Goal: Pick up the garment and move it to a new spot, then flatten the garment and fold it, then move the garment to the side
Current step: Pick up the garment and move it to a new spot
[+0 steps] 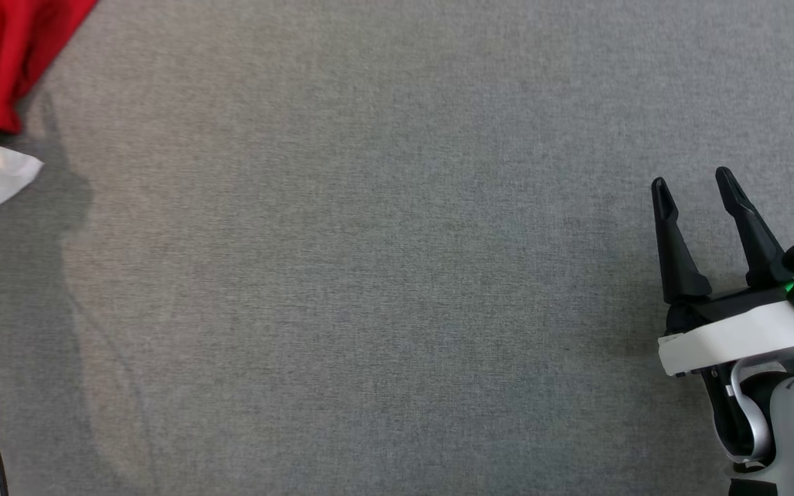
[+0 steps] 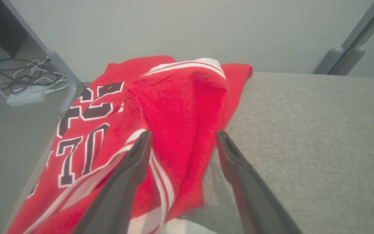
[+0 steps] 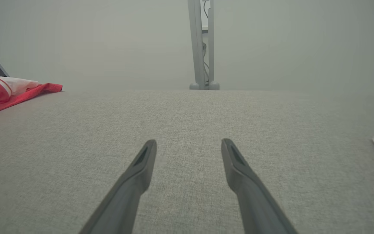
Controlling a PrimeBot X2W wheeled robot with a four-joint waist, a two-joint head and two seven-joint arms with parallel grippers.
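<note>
Item: garment (image 2: 174, 107) — one red top, soft knit with a slightly fleecy face, large black numerals (image 2: 86, 130) edged in white, white striped trim (image 2: 190, 65) at its borders. Location: far left corner of the grey cloth-covered table (image 1: 397, 275), lying bunched in a humped heap with folds layered over one another; its outer side runs along the table's left edge and may lap over it, though that cannot be told for certain. Handling, as judged: light, limp and not fragile; it will sag and trail from any single hold, and cloth on cloth is likely to drag rather than slide. Suggested hold: the raised ridge at the middle of the heap, or a striped border where the trim gives a firmer edge — a deep pinch risks catching several layers at once. Left gripper (image 2: 183, 135): jaws spread wide, nothing held, one finger over the red cloth and the other over bare table just beside the garment's edge. Right gripper (image 1: 692, 178): jaws likewise wide, nothing held, poised over bare table well apart from the garment.
</note>
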